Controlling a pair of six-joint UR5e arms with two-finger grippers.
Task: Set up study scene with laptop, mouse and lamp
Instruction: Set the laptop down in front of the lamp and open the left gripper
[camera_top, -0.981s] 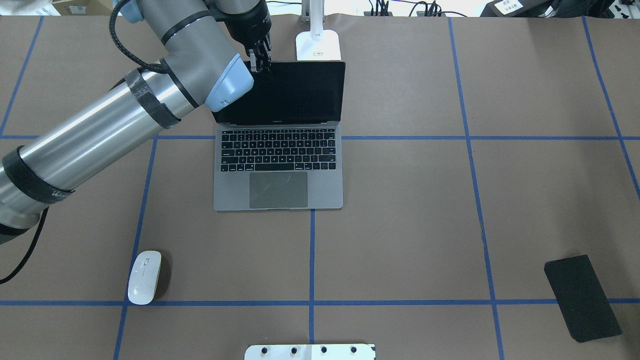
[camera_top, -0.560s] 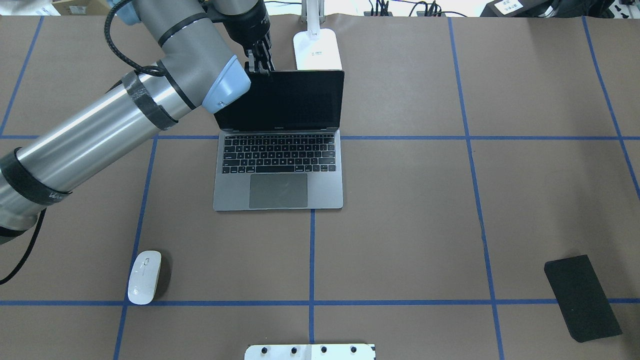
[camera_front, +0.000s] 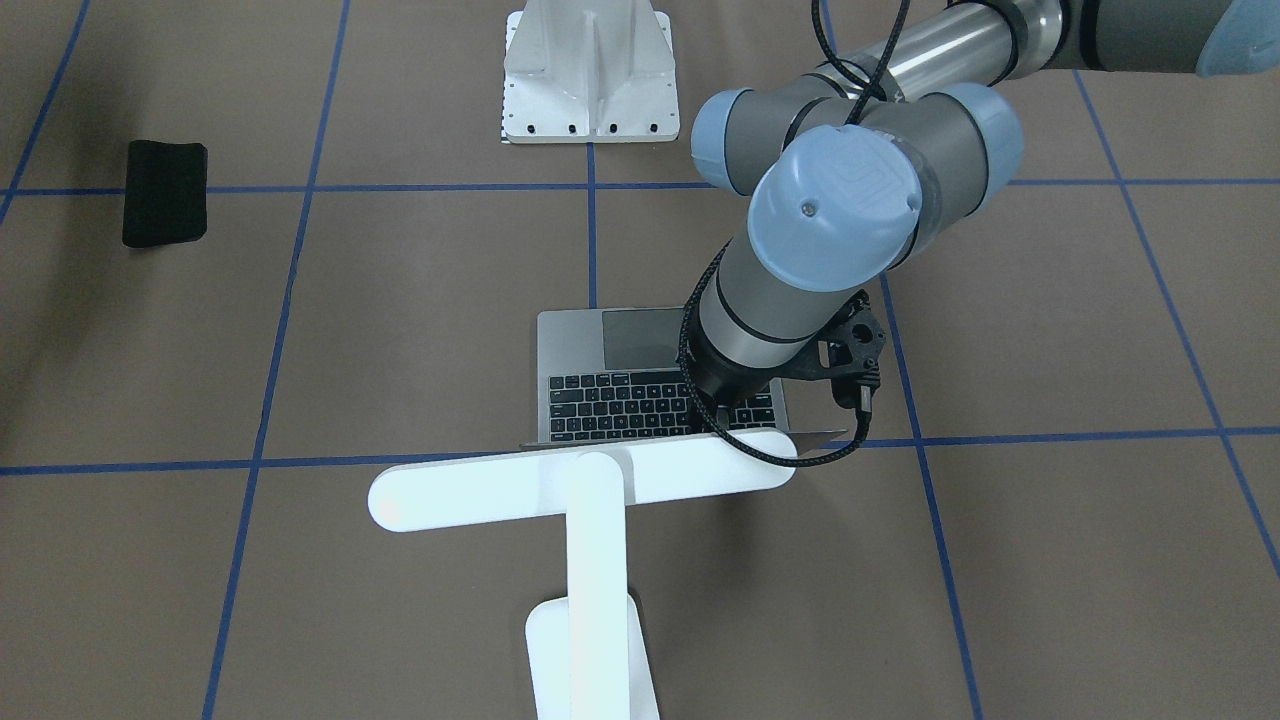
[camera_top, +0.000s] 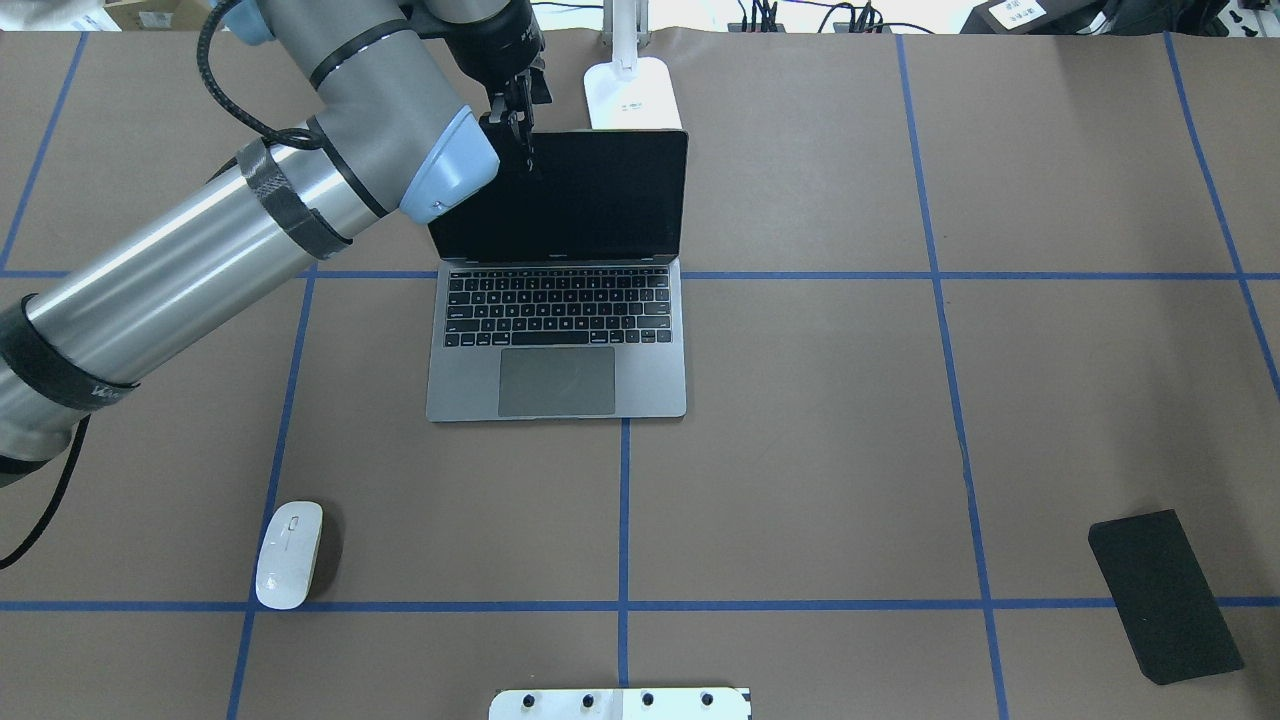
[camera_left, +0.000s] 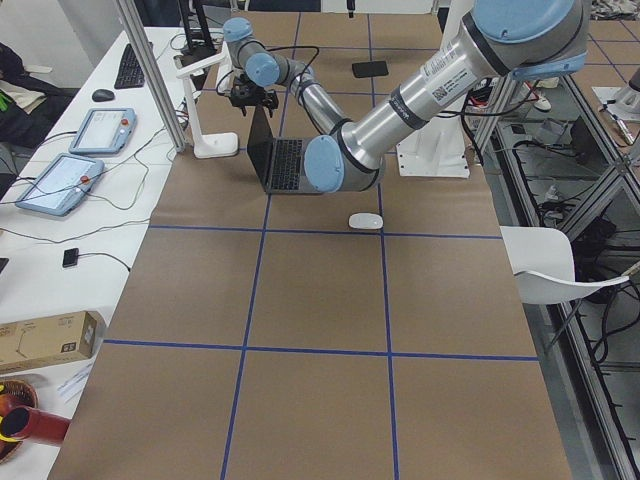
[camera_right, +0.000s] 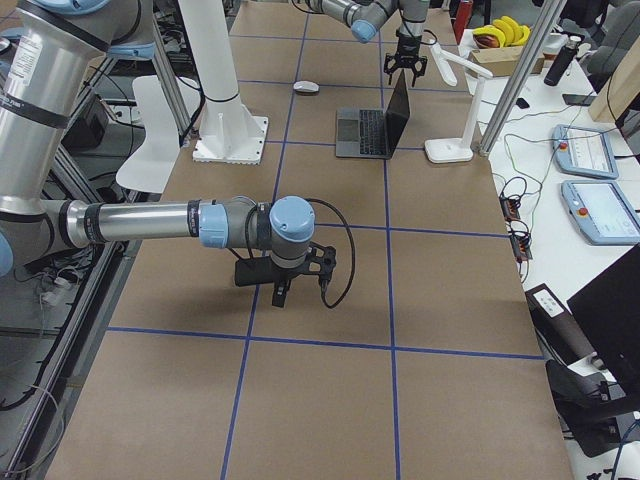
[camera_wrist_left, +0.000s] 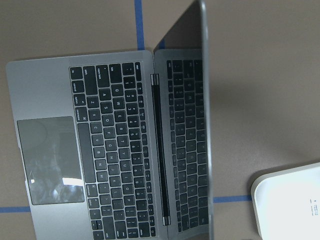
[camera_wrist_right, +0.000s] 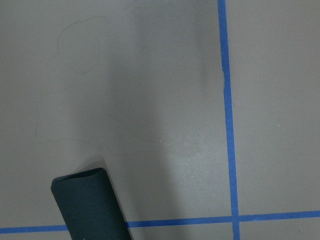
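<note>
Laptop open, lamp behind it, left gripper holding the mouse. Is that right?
No. The overhead view shows the mouse lying alone on the table, far from the left gripper, which is by the laptop screen's top edge. The laptop is open, with the lamp behind it.

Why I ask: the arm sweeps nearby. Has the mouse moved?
No. The mouse lies unchanged at the same blue tape crossing in the overhead view.

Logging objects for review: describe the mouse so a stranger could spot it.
Find the open laptop. Down-left of it in the overhead view, by a blue tape crossing, lies the mouse: a small glossy white oval, unlike the flat black mat far right.
</note>
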